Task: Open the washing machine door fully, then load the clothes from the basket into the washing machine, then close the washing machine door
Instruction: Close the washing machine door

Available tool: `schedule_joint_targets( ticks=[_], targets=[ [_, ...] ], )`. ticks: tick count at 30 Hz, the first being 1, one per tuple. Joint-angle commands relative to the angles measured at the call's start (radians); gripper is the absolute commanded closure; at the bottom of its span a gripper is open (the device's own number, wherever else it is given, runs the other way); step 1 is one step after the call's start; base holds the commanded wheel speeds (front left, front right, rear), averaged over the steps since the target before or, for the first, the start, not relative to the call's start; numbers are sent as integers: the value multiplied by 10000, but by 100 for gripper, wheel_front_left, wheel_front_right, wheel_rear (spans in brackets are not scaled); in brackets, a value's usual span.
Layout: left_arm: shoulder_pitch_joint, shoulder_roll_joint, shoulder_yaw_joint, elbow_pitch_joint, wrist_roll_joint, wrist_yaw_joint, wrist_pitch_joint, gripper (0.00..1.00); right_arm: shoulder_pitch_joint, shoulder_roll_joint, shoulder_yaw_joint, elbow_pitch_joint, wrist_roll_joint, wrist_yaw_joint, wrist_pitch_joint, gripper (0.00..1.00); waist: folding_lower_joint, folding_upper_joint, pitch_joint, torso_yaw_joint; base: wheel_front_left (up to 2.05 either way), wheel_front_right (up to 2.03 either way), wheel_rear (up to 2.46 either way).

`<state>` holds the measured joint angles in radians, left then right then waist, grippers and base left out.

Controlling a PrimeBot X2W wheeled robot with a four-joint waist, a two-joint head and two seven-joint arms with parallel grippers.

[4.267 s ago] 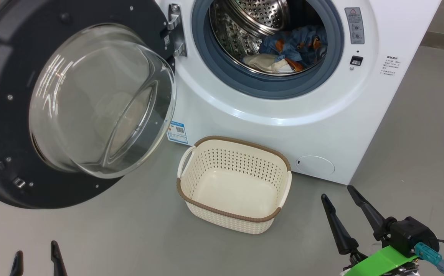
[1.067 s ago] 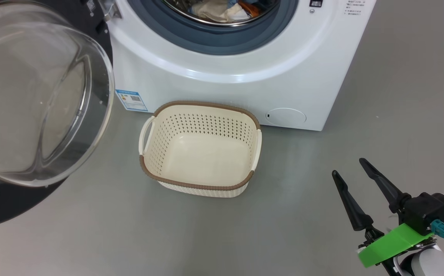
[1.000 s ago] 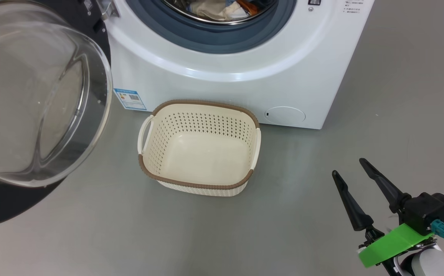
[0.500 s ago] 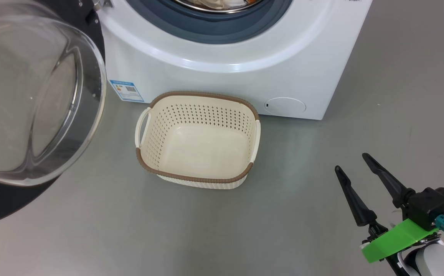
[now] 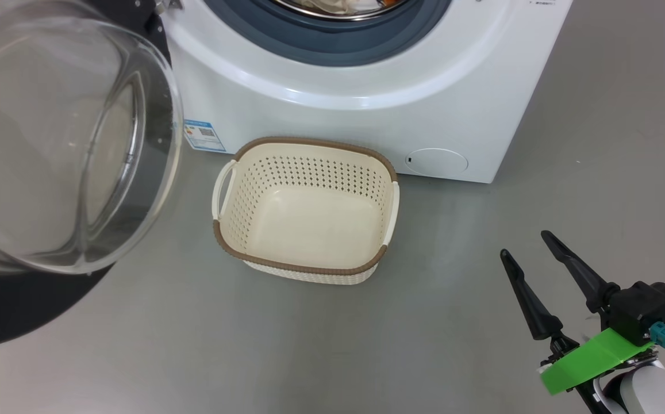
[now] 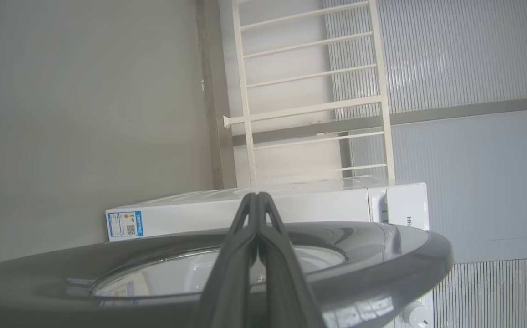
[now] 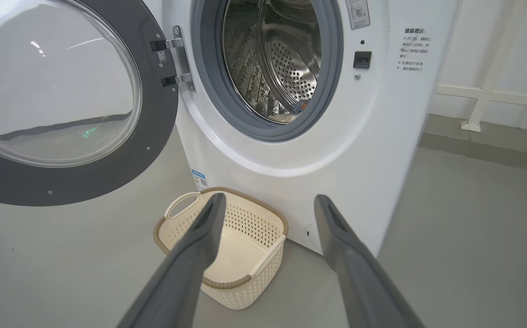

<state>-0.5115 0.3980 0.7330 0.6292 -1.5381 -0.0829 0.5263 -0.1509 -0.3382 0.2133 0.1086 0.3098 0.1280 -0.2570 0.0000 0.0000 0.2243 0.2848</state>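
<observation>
1. Standing wide open, the washing machine door (image 5: 22,310) is swung right out from the hinge (image 7: 176,61) side of the washing machine (image 5: 366,115). Its clear domed porthole (image 5: 50,144) bulges toward the room, ringed by the black rim.
2. The clothes (image 7: 286,117) lie inside the washing machine, low in the steel drum (image 7: 286,59) behind the blue-grey gasket (image 5: 332,40). A cream-white piece and a scrap of blue and orange peek over the lip.
3. The basket (image 5: 309,267) sits upright on the grey floor (image 5: 366,345) just in front of the washing machine. It is below the opening, between the small blue label (image 5: 204,135) and the round white flap (image 5: 437,162), with its bare cream bottom showing.
4. The right gripper (image 5: 524,244) hovers above the floor, out in front of the washing machine's corner on the flap side and well apart from the basket. Its two long dark fingers are spread wide with nothing between them, and they point toward the washing machine's front. A bright green band (image 5: 591,359) sits at its wrist.
5. The left gripper (image 6: 257,196) is at the outer face of the door, on the side turned away from the washing machine's opening. Its fingers are pressed tight together, tip to tip, with nothing held. The glossy door rim lies close under them, and I cannot tell whether they touch it.
</observation>
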Motion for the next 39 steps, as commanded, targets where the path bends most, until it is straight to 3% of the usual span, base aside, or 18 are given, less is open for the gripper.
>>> schedule_joint_targets(
  ticks=[1,11,17,27,39],
  targets=[
    [226,287,-160,-423,-144,107,602,100,-143,-19,190,-197,28,27,-48,0,0,0,-37,60,0,0,0],
    [818,-281,-677,-1934,-790,682,2446,100,-134,177,219,-55,105,27,-48,0,0,0,-251,168,0,0,0],
    [1353,-864,-1217,-3499,-1249,1272,3679,100,-136,360,282,7,148,27,-48,0,0,0,-481,68,0,0,0],
    [1824,-1544,-2017,-5116,-1335,1979,4405,100,-102,679,299,38,215,27,-48,0,0,0,-721,-237,0,0,0],
    [1475,-2096,-2676,-6056,-1346,2165,4558,100,-226,945,115,-13,183,27,-48,0,0,0,-477,-1400,0,0,0]
  ],
)
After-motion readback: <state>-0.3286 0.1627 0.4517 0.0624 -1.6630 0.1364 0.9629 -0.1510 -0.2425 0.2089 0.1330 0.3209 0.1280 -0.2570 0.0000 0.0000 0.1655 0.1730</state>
